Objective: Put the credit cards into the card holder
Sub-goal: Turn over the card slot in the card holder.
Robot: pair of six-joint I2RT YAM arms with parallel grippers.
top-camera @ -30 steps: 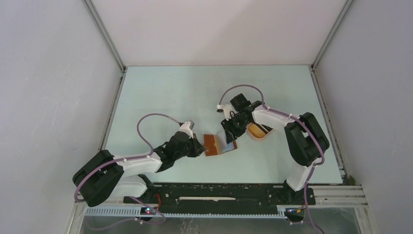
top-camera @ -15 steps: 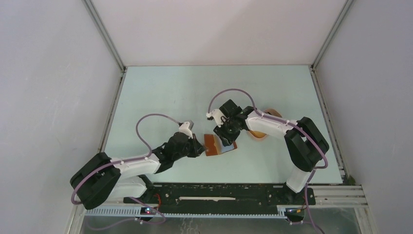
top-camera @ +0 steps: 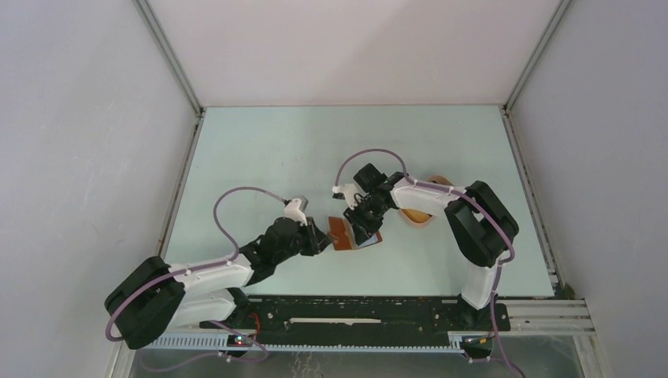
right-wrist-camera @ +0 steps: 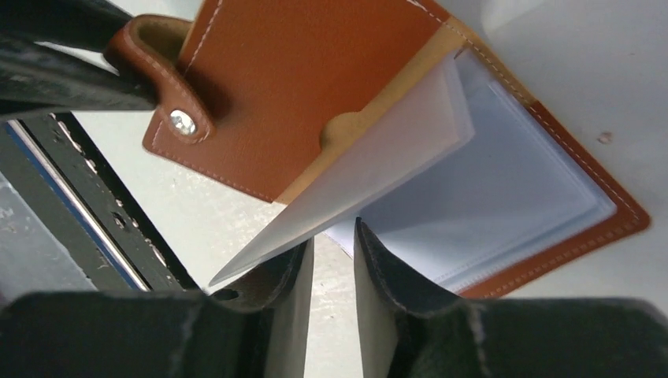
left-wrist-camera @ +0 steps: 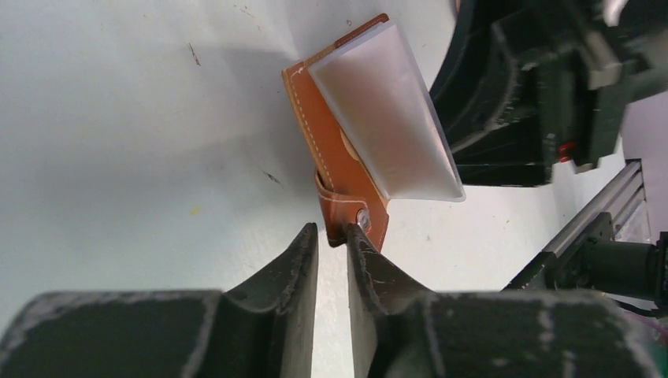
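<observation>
The reddish-brown card holder [top-camera: 343, 231] lies open on the table, its clear sleeves facing up. My left gripper [top-camera: 321, 236] is at its left edge, slightly open at the snap tab [left-wrist-camera: 347, 214]. My right gripper [top-camera: 366, 227] is nearly shut with nothing between the fingers. Its tips sit at the sleeves' edge: one finger [right-wrist-camera: 276, 272] is under a lifted translucent sleeve [right-wrist-camera: 386, 165], and the other is over the lower sleeves [right-wrist-camera: 504, 197]. Yellow-orange credit cards [top-camera: 415, 212] lie in a tray behind the right arm, mostly hidden. No card shows in either wrist view.
The oval tray [top-camera: 429, 183] sits just right of the card holder, under the right forearm. The black rail [top-camera: 362, 311] with the arm bases runs along the near edge. White walls and a metal frame enclose the table.
My right gripper has moved left and nearer, from beside the tray onto the card holder's sleeves. The left gripper has stayed at the tab, with its arm shifted slightly.
</observation>
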